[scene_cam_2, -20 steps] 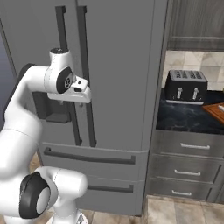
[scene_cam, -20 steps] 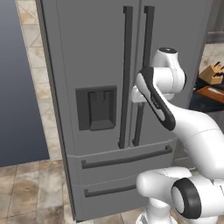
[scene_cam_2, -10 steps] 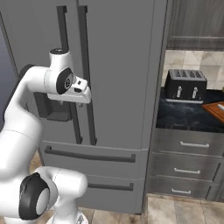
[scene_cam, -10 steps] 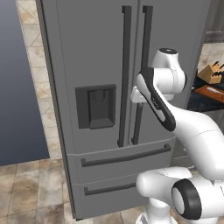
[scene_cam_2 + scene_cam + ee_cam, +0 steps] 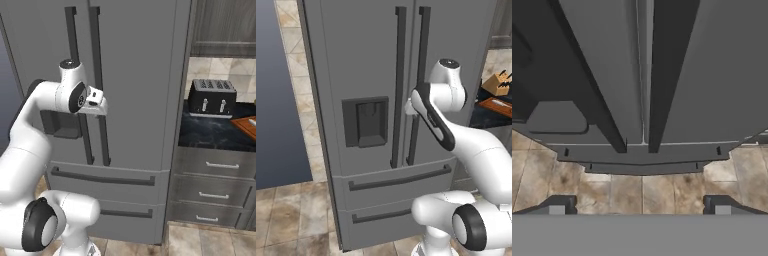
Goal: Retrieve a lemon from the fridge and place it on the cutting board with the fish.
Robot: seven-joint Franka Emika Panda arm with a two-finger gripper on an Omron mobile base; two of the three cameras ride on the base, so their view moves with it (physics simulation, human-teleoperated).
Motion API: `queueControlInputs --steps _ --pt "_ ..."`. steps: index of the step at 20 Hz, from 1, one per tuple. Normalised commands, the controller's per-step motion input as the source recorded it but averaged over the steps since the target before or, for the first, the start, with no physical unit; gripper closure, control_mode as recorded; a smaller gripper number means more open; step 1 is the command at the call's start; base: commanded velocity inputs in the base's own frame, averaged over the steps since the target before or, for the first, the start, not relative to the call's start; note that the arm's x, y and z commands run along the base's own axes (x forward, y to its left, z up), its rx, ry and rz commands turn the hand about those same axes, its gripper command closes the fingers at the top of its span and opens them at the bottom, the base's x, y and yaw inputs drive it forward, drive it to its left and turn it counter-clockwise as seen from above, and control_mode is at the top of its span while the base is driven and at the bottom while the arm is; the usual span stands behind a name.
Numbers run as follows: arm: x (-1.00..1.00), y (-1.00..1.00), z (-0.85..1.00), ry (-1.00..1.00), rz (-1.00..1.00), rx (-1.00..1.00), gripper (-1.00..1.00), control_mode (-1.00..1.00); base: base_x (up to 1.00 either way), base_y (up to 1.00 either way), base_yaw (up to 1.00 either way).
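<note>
Jaws spread wide and holding nothing, fingertips well apart at the bottom of the hand view, pointed down along the front of the fridge. Hovering close before the two long dark handles, just off the right-door handle, not touching as far as can be told. Long axis of both handles vertical, running side by side on either side of the door seam; left-door handle next over, dispenser panel farther left. Coming move judged to hinge on this: spread of the jaws must cross a handle, one finger each side, before any pull.

Fridge shut: both upper doors closed, both lower drawers pushed in. Lemon presumably inside, hidden behind the doors; shelf cannot be told. Cutting board away to the right on the dark desk, past the toaster, cut off by the frame edge; a slim pale shape on it, probably the fish. Knife block behind the board.
</note>
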Motion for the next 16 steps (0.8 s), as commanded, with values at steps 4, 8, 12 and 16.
queueControlInputs --steps 4,8,12,16 --pt "0.02 -0.02 0.13 0.01 -0.05 -0.01 -1.0 -1.0 0.0 0.0 0.0" --pt "0.58 -0.33 0.0 -0.08 -0.06 0.0 -1.0 -1.0 0.0 0.0 0.0" --pt "0.59 -0.06 0.0 -0.02 -0.01 0.0 -1.0 -1.0 0.0 0.0 0.0" --pt "0.47 0.0 0.0 0.0 0.0 0.0 -1.0 -1.0 0.0 0.0 0.0"
